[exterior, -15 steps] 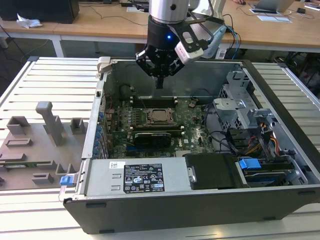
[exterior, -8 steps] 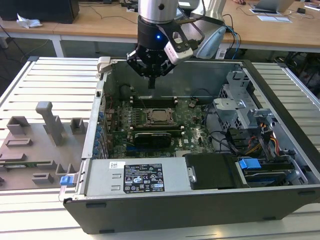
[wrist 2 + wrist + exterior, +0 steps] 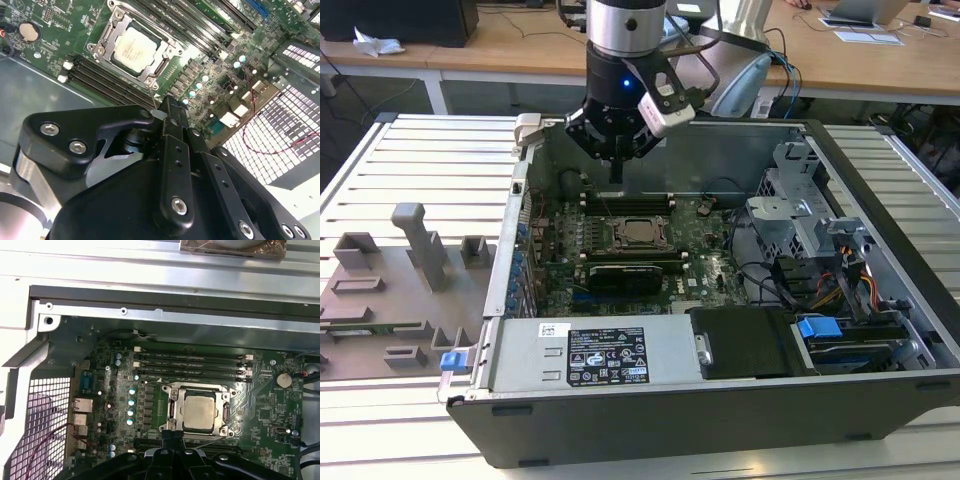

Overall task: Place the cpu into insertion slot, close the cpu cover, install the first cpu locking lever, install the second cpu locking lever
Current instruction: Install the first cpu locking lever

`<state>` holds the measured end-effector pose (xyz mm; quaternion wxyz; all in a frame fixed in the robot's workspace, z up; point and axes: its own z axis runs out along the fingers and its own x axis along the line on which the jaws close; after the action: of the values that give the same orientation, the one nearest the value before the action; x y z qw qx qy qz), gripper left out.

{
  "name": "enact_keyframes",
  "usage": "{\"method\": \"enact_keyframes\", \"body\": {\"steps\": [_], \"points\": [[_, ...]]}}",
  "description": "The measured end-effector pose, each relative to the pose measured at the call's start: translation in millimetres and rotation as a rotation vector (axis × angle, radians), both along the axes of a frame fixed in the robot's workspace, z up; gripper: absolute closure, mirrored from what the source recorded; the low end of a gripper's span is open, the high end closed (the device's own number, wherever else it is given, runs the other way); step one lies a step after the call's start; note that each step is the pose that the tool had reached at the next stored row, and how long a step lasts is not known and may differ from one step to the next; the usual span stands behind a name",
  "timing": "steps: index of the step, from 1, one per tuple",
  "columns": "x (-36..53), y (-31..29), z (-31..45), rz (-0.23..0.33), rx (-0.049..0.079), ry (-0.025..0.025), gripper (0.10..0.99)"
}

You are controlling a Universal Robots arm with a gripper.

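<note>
cpu [image 3: 133, 47] sat in the insertion slot [image 3: 171, 409], cpu cover [image 3: 107, 35] down over it. Gripper [image 3: 617, 172] hung well above the board near the socket, jaws together, clamping nothing visible. One locking lever [image 3: 210, 442] looked unlatched; the other, couldn't tell.

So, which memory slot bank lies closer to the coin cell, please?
The bank between the cpu and the case wall; the other is farther off.

I'm seeing open computer case [image 3: 720, 415] lying on slatted table [image 3: 430, 150] | power supply [image 3: 590, 355] sitting inside its near wall | grey fixture tray [image 3: 380, 300] lying at the exterior view's left
</note>
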<state>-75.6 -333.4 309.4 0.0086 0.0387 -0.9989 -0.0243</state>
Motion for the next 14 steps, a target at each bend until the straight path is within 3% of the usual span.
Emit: {"method": "enact_keyframes", "body": {"steps": [14], "points": [[-2.5, 0.0, -16.0, 0.000, 0.000, 0.0000, 0.980]]}}
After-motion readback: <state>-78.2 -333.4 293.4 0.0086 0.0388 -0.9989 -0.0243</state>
